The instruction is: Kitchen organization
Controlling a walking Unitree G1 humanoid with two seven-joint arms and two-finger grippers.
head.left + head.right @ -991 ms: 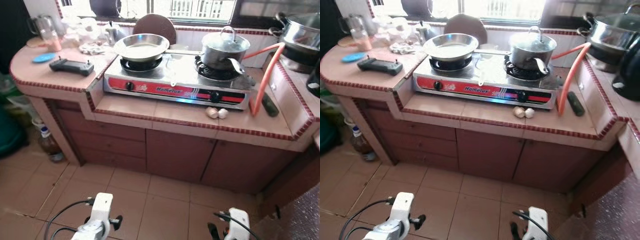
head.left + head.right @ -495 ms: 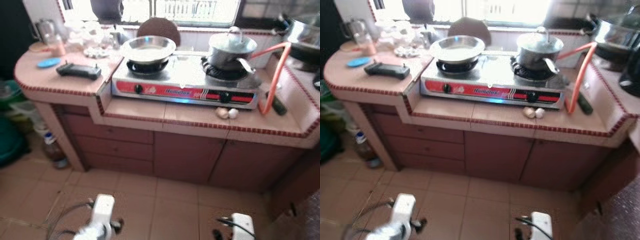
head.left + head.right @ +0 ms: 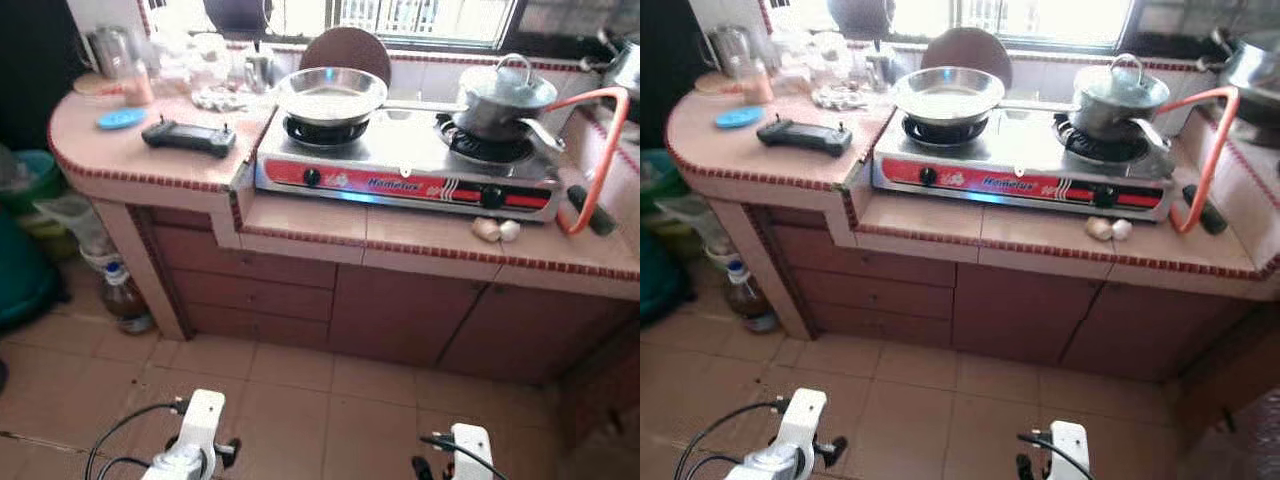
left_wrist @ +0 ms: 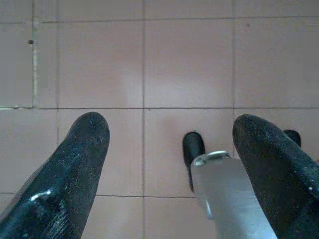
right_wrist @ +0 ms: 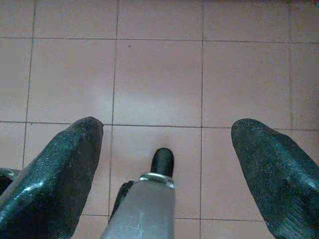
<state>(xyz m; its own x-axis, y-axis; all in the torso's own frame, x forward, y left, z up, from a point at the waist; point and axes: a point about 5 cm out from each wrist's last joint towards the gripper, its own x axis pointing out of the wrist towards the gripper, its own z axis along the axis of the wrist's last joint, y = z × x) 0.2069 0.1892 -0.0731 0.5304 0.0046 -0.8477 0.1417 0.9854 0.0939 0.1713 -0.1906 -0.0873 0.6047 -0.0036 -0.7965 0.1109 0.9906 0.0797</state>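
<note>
A two-burner gas stove sits on the tiled counter. A steel pan rests on its left burner and a lidded steel pot on its right burner. Two garlic bulbs lie on the counter in front of the stove. A black remote-like controller lies on the raised left counter. Both arms hang low over the floor. My left gripper is open over bare tiles, and my right gripper is open the same way, holding nothing.
An orange gas hose loops at the stove's right. Glasses, a kettle and a blue lid crowd the back left. A bottle and green bins stand on the floor at the left. Closed cabinet doors lie below the counter.
The whole view has shifted: the camera has turned left, so the counter sits further right and the big pot at the far right has partly left the picture. Both arms still hang low.
</note>
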